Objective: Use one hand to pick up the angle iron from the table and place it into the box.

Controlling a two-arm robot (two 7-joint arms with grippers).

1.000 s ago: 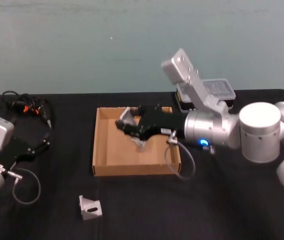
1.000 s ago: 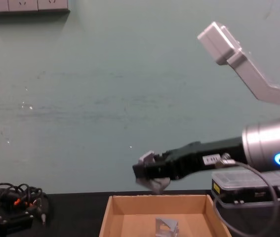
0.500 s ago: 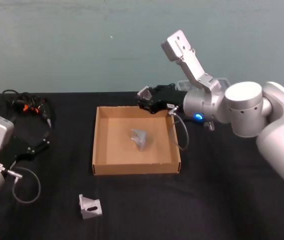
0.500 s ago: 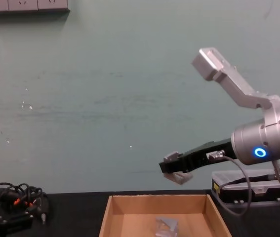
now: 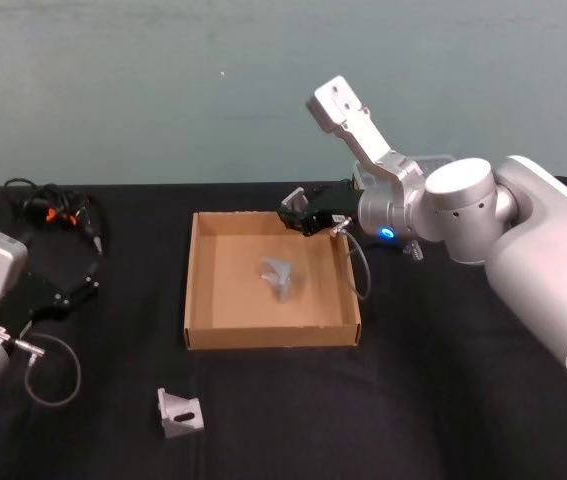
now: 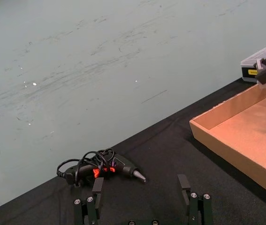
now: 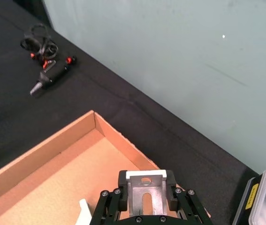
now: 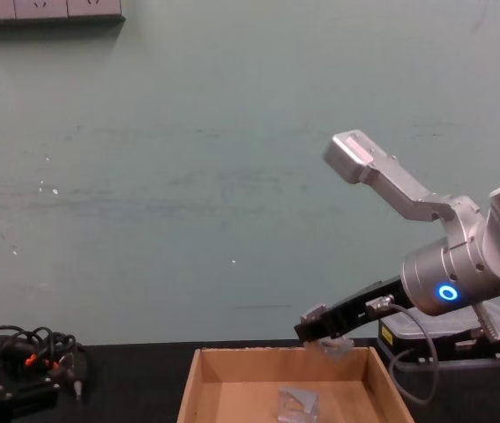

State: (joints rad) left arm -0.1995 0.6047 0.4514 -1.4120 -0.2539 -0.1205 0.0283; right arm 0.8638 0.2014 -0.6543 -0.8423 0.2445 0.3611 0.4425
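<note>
Over the box (image 5: 191, 292) rim, right gripper (image 5: 293, 212) jaws clamp an angle iron (image 7: 145, 196), plain from its wrist; left gripper (image 6: 140, 182) jaws apart.

Mid black tabletop (image 5: 413, 420): tan cardboard box (image 5: 195, 300). Inside box, approx centre & a bit toward the back: small grey metal angle iron (image 5: 277, 277). In front of box, nr its front-L corner but apart from it, on tabletop: 2nd grey angle iron (image 5: 180, 414). Far L, toward the back & well apart from box: black cable tangle w/ orange bits (image 5: 51, 214). Behind-R of box: black plastic case w/ clear lid (image 7: 264, 199). Above box's back-R corner: R gripper (image 5: 295, 212), its arm extending from R. At L edge, in front of cable tangle: L gripper (image 6: 140, 180), parked low over tabletop.
</note>
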